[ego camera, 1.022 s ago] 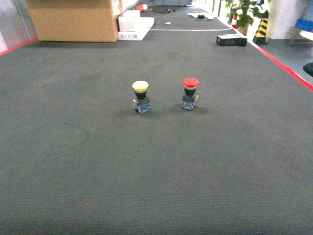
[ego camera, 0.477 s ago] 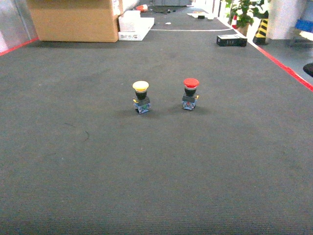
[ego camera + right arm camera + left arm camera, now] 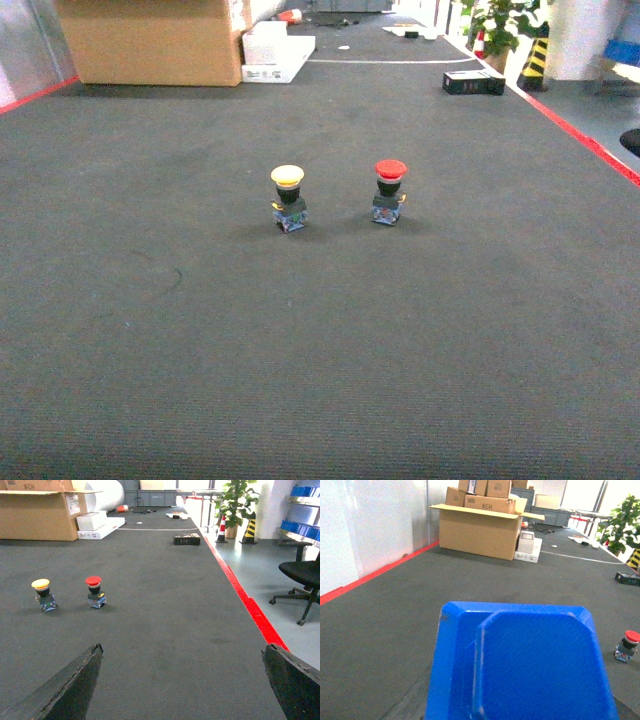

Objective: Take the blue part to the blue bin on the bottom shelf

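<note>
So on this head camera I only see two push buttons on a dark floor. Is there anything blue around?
Observer: Yes. A blue plastic piece fills the lower half of the left wrist view, close under the camera. It hides the left end effector.
Operator: And the other arm?
Observer: The right end effector is open, its fingers spread wide with nothing between them.
Operator: Anything beside the floor mat?
Observer: A black office chair stands past the red floor line.

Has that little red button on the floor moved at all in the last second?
No. The red button keeps its place beside the yellow button, and both sit the same against the cardboard box behind.
</note>
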Motion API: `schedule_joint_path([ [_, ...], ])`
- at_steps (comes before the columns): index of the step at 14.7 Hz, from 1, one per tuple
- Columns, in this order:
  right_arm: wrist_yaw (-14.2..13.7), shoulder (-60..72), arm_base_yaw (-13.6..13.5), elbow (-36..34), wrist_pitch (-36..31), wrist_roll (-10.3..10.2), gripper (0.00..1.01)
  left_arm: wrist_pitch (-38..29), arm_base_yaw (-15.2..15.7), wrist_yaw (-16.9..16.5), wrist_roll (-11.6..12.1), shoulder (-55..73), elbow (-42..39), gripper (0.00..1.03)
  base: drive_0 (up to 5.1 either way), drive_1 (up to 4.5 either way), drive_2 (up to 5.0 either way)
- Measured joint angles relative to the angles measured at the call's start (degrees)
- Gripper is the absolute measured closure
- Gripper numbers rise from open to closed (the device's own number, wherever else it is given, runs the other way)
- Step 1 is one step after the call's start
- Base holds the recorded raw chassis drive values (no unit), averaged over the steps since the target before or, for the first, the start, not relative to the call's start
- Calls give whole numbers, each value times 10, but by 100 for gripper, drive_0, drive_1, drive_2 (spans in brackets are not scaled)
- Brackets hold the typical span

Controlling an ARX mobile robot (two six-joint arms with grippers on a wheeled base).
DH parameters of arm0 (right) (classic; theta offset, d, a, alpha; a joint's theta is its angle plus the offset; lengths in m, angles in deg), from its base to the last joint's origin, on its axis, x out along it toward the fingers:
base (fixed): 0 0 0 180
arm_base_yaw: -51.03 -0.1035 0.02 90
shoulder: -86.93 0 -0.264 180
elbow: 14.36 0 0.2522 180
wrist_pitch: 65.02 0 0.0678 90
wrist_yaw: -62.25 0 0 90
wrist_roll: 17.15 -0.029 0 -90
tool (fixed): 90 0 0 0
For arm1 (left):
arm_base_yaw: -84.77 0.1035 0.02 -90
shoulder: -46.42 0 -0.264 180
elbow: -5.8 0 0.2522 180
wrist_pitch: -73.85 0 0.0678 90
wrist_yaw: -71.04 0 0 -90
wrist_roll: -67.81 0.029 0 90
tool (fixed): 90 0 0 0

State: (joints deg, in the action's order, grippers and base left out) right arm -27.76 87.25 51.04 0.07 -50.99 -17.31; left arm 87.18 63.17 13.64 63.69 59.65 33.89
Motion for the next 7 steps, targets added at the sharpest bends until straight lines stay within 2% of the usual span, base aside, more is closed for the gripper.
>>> schedule_joint_path([
  [7,0,0,0,0,0,0,3,0,0,0,0,0,0,60,0,0,0],
])
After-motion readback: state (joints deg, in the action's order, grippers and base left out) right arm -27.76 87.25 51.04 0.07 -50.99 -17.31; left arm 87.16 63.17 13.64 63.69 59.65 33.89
